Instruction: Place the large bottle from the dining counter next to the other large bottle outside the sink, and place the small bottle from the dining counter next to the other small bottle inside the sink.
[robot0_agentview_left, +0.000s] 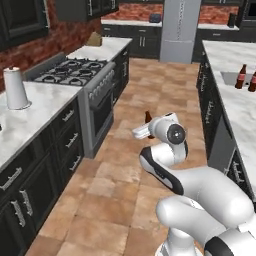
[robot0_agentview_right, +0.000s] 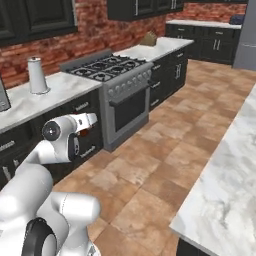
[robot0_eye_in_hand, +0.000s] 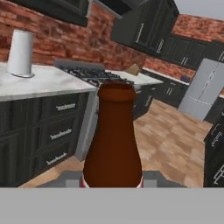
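Note:
My gripper (robot0_agentview_left: 146, 128) is shut on a dark brown bottle (robot0_eye_in_hand: 113, 144) with a red label, carried over the tiled floor between the counters. Its neck (robot0_agentview_left: 148, 117) pokes up past the hand, and a bit of its base (robot0_agentview_right: 84, 132) peeks out under the hand. Whether it is the large or the small bottle I cannot tell. Far right, the sink (robot0_agentview_left: 231, 77) is set in the long marble counter (robot0_agentview_left: 235, 115). Two brown bottles stand there: one (robot0_agentview_left: 241, 76) by the basin, another (robot0_agentview_left: 252, 82) cut by the frame edge. Which stands inside the basin I cannot tell.
On the left runs a marble counter (robot0_agentview_left: 35, 107) with dark drawers, a white paper towel roll (robot0_agentview_left: 16, 89) and a gas stove (robot0_agentview_left: 75, 71). A grey fridge (robot0_agentview_left: 179, 30) stands at the far end. The tiled aisle (robot0_agentview_left: 135, 100) lies between.

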